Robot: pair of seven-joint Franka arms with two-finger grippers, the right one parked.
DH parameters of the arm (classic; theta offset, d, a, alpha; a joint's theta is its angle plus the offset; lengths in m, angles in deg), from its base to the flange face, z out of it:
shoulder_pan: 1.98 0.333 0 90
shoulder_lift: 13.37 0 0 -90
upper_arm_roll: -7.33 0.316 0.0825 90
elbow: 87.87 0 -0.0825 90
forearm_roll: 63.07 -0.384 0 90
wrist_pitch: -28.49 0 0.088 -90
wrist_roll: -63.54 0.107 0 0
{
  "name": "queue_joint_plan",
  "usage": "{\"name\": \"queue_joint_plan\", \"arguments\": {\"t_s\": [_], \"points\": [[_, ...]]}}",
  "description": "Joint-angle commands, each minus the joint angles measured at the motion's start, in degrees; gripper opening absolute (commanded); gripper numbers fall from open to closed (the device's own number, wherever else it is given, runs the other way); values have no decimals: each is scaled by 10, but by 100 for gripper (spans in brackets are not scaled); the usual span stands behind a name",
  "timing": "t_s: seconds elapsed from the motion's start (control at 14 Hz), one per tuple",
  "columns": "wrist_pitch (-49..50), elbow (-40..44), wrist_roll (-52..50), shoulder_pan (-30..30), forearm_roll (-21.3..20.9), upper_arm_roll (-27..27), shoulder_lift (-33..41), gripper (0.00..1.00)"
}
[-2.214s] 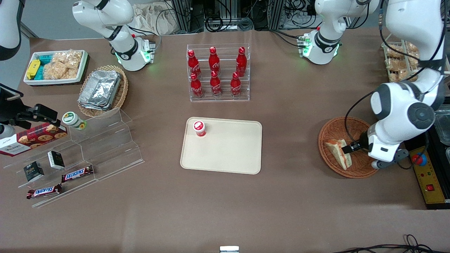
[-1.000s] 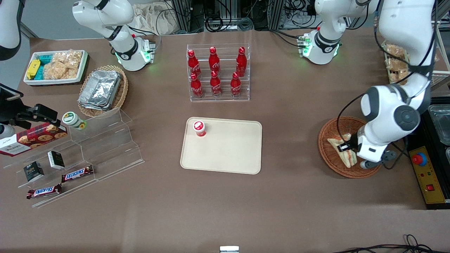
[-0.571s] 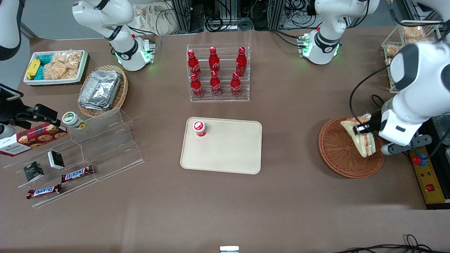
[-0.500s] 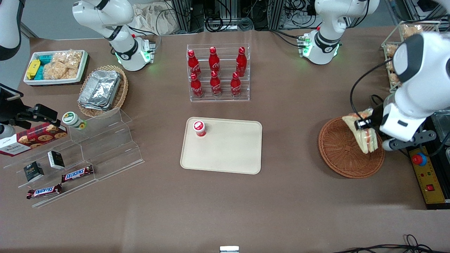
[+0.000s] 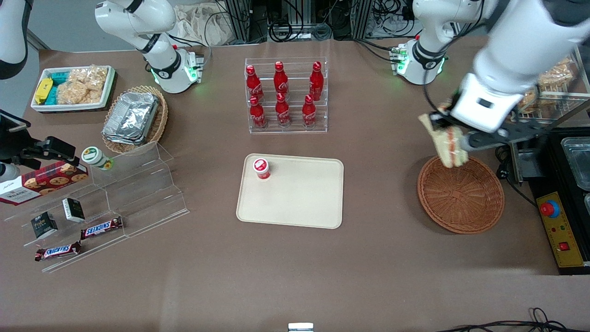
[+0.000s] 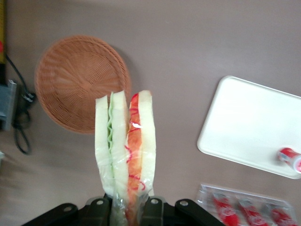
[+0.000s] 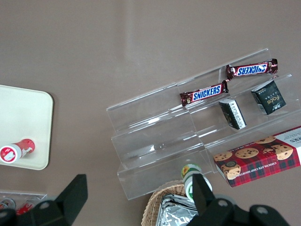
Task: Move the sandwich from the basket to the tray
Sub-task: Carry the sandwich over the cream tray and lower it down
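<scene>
My left gripper (image 5: 446, 123) is shut on the sandwich (image 5: 446, 144), a wrapped wedge of white bread with a red-orange stripe. It holds it in the air, above the table and farther from the front camera than the reddish-brown basket (image 5: 461, 196), which holds nothing. In the left wrist view the sandwich (image 6: 126, 146) stands up between the fingers (image 6: 153, 211), with the basket (image 6: 80, 82) and the cream tray (image 6: 251, 125) below. The tray (image 5: 299, 203) lies in the middle of the table, toward the parked arm from the gripper.
A small red-capped cup (image 5: 261, 168) stands on the tray's corner. A clear rack of red bottles (image 5: 286, 94) stands farther from the front camera than the tray. A wire rack of bagged snacks (image 5: 553, 80) and a yellow control box (image 5: 560, 230) sit at the working arm's end.
The gripper lifted the sandwich out of the basket, rose, and moved away from the front camera and a little toward the tray. The basket now holds nothing.
</scene>
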Motion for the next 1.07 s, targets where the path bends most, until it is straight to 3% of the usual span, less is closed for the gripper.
{"name": "queue_joint_plan", "arguments": {"t_s": [0.0,0.29,0.43,0.64,1.0], "points": [[-3,7,-100,-3,-26,-76,-32,0],[-127,-3,-229,-63,-44,-94,-135,0],[-184,-5,-268,-82,-74,-94,-198,0],[-272,-5,-305,-95,-114,-94,-291,0],[-365,-5,-333,-100,-162,-92,-386,0]]}}
